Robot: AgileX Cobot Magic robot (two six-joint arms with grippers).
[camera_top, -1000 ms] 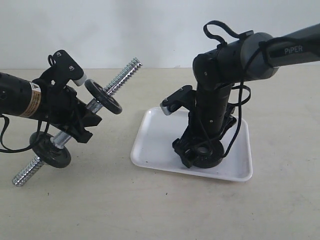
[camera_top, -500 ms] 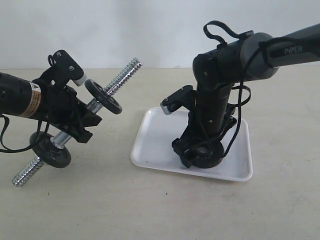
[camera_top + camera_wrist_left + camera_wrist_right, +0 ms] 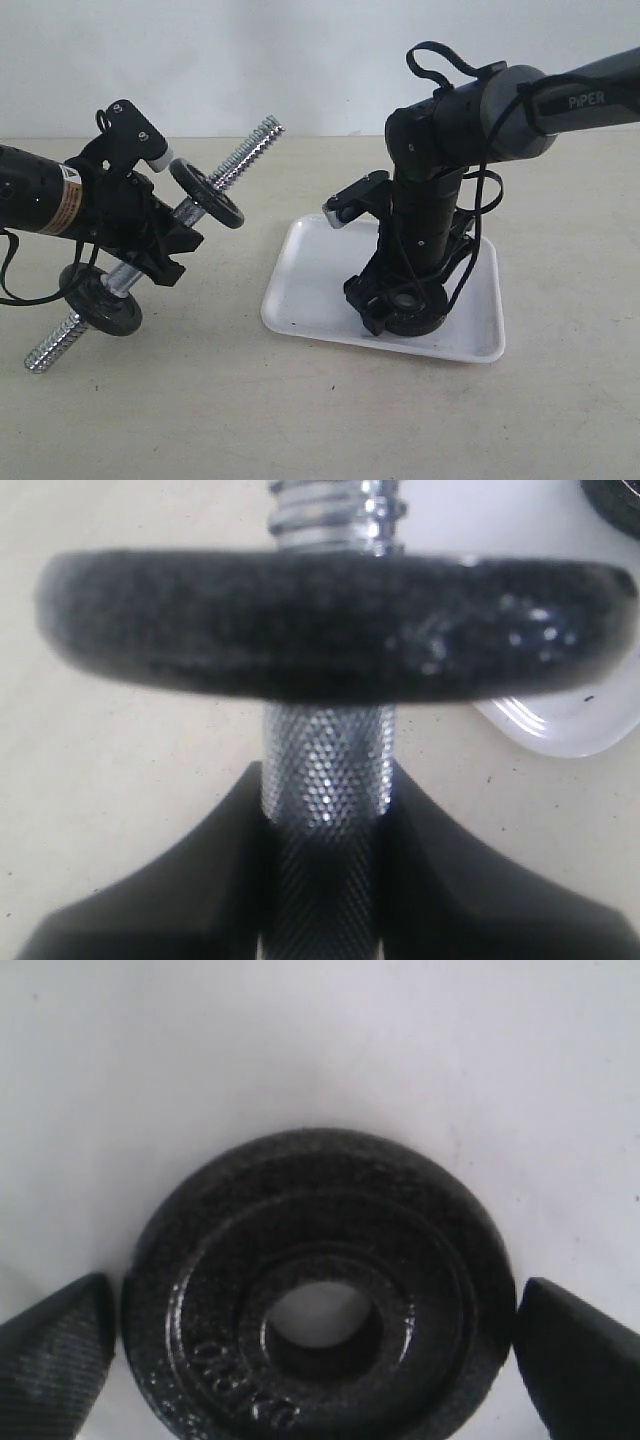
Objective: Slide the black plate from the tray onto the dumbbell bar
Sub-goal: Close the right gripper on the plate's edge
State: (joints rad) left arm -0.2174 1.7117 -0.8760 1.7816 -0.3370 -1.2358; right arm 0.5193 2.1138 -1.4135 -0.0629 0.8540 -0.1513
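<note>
You are looking at a scene that is showing no visible change from 1 second ago: both arms are sitting where they were, and nothing on the table (image 3: pixel 300 420) is lying differently.

Your left gripper (image 3: pixel 163 252) is staying clamped on the dumbbell bar (image 3: pixel 240 155), with its 2 fingers pressing the knurled middle from both sides. It is holding the bar off the table at a slant, running from 7 o'clock up to 1 o'clock in the exterior view. 2 black discs are sitting on the bar, the upper disc (image 3: pixel 207 193) just beyond the fingers toward 1 o'clock and the lower disc (image 3: pixel 103 300) toward 7 o'clock. Beyond each disc a threaded end is standing bare.

Your right gripper (image 3: pixel 400 300) is pointing down into the tray (image 3: pixel 320 270) with its jaws spread wide. The black plate (image 3: pixel 420 1260) is lying flat on the tray between the 2 fingers (image 3: pixel 55 1360), toward 5 o'clock from the tray's middle. Each fingertip is sitting just beside the plate's rim; whether they are touching it, you cannot tell. The plate is not being lifted, and its central hole is showing white tray through it. The tray is sitting well apart from the bar, toward 4 o'clock from it.
</note>
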